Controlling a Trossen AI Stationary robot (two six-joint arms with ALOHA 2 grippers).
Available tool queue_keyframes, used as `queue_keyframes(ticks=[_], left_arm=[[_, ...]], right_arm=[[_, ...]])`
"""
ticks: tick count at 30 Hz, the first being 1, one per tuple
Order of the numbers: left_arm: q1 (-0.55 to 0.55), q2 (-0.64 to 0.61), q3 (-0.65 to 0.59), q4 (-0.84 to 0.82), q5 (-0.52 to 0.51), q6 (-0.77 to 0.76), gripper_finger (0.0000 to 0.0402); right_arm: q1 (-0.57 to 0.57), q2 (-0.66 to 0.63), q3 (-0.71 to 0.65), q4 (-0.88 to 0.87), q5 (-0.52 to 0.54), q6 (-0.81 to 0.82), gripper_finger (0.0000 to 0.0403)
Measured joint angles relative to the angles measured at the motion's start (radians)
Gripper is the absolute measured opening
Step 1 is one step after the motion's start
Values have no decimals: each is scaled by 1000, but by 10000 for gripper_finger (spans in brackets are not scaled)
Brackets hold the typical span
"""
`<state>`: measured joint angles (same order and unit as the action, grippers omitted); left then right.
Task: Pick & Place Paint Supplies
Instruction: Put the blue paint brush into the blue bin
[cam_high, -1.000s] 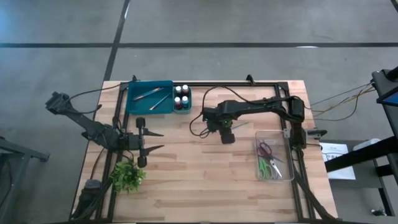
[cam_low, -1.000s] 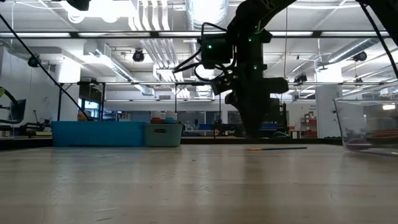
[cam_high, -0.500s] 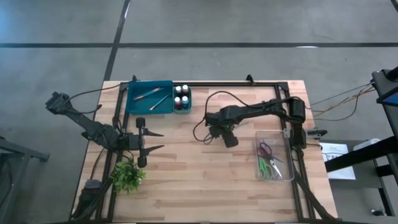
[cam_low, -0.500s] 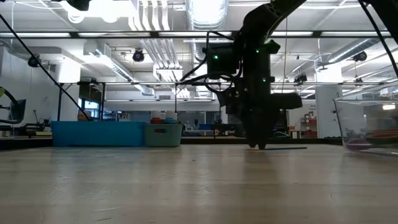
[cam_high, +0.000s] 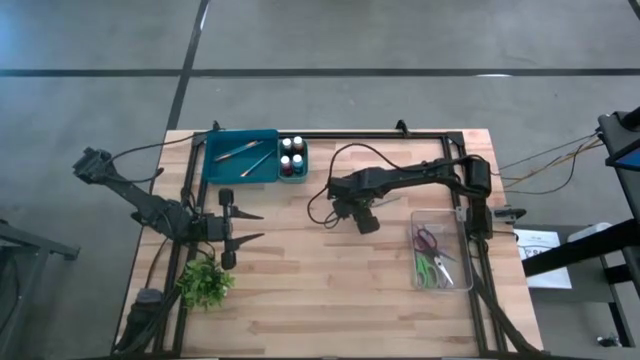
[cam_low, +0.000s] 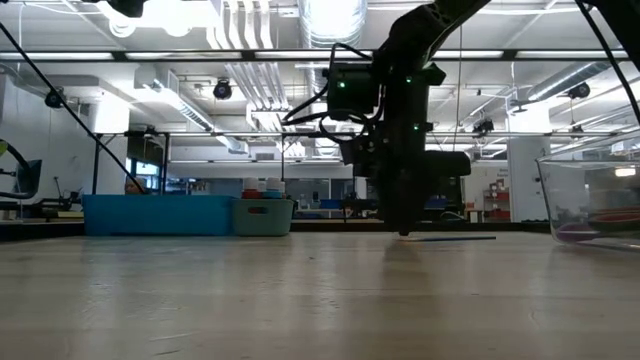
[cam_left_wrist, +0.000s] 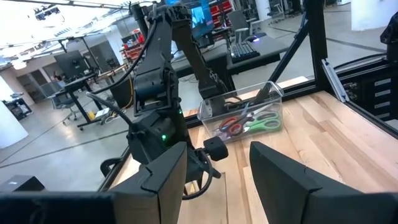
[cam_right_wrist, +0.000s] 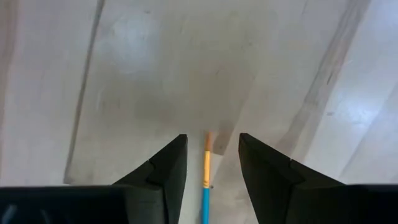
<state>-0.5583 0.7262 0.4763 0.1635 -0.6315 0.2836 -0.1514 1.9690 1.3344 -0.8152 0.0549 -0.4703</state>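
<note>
A thin paintbrush (cam_right_wrist: 206, 179) with a blue handle and an orange end lies flat on the wooden table; it also shows in the low view (cam_low: 455, 238). My right gripper (cam_right_wrist: 211, 162) is open and low over the table's middle (cam_high: 365, 217). Its fingers point down and stand on either side of the brush's orange end without touching it. Two more brushes lie in the teal tray (cam_high: 216, 170) at the far left. My left gripper (cam_high: 250, 227) is open and empty, waiting at the table's left.
A small bin of paint bottles (cam_high: 292, 160) stands beside the teal tray. A clear bin (cam_high: 445, 282) with red, purple and green scissors stands at the right. A green plant (cam_high: 205, 283) sits at the near left.
My right gripper has come down from a little above the table to just over its surface at the brush, staying open. The brush has stayed where it lay.
</note>
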Motion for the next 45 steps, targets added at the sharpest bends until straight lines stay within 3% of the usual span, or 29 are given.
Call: queue_keyframes(ticks=[24, 41, 45], left_arm=[[1, 0, 0, 0, 4, -2, 182], [0, 0, 0, -2, 4, -3, 182], [0, 0, 0, -4, 4, -3, 182]], right_arm=[[-59, -1, -28, 6, -105, 17, 143], [-61, 50, -48, 45, -110, 19, 142], [-61, 70, -47, 45, -111, 15, 119]])
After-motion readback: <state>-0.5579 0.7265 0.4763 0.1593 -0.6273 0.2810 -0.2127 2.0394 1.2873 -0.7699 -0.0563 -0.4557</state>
